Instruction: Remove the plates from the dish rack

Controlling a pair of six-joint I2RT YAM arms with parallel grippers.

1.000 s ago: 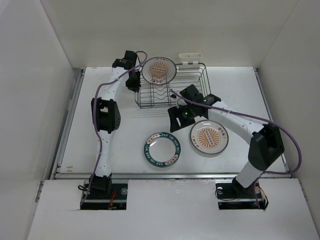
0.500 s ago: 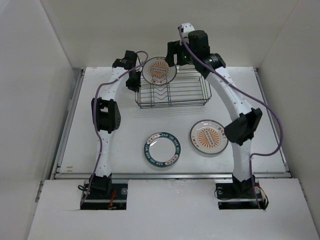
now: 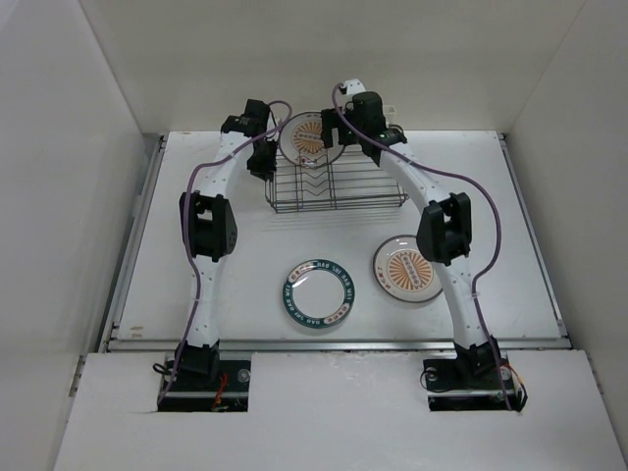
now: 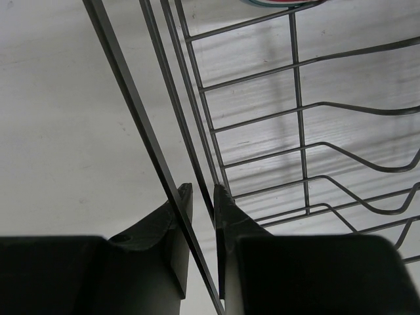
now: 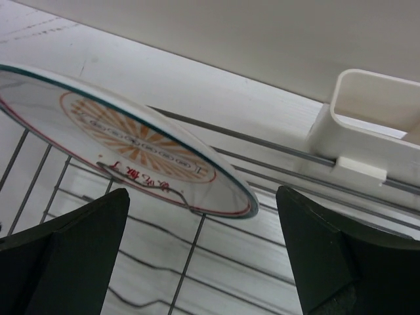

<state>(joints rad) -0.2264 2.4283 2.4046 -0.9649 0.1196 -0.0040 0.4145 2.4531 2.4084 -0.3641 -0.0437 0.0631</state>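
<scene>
- Nearest me, the teal-ringed plate (image 3: 316,292) and the flat sunburst plate (image 3: 409,268) lie on the table (image 3: 216,285), clear of the rack. A careless return swing could land the next plate on them.
- My left gripper (image 4: 200,197) is pinched on a rim wire of the dish rack (image 3: 339,186). If that thin wire slips, the rack may drag along when I lift.
- My right gripper (image 5: 202,193) is spread wide either side of the leaning sunburst plate (image 5: 131,144) at the rack's far-left corner. Closing off-centre could tip it or snag the wire across its face.
- Its left edge is cut off and its foot is hidden, so I cannot tell how it sits in the dividers. Nor can I tell what the white clip (image 5: 367,125) holds.
</scene>
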